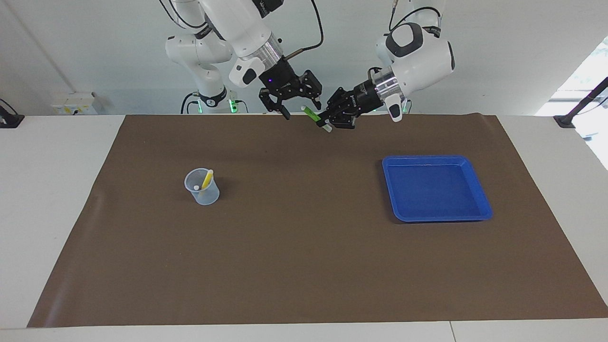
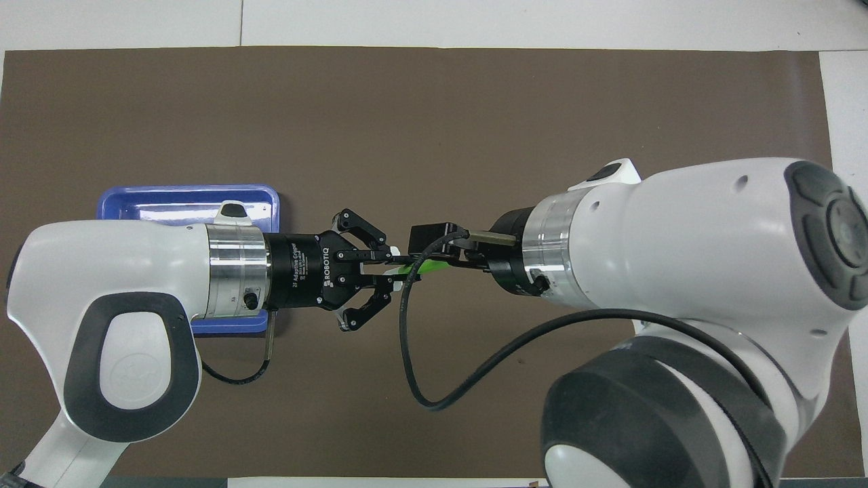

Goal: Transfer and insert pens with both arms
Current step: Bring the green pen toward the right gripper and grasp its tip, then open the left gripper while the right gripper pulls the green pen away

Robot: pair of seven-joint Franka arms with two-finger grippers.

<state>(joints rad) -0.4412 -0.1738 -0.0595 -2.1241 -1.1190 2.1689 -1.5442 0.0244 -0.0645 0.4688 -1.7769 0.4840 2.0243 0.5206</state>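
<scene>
My left gripper (image 1: 328, 121) is shut on the green pen (image 1: 311, 114) and holds it tilted in the air over the middle of the mat. It also shows in the overhead view (image 2: 388, 271), with the green pen (image 2: 422, 269) sticking out toward the right arm. My right gripper (image 1: 301, 107) is open, with its fingers on either side of the pen's free upper end. The yellow pen (image 1: 207, 179) stands in a clear cup (image 1: 203, 191) toward the right arm's end. A pale tip (image 1: 195, 188) also shows in the cup. The purple pen is not visible.
An empty blue tray (image 1: 436, 213) lies on the brown mat (image 1: 304, 266) toward the left arm's end; its rim shows in the overhead view (image 2: 183, 196). The cup is hidden under the right arm in the overhead view.
</scene>
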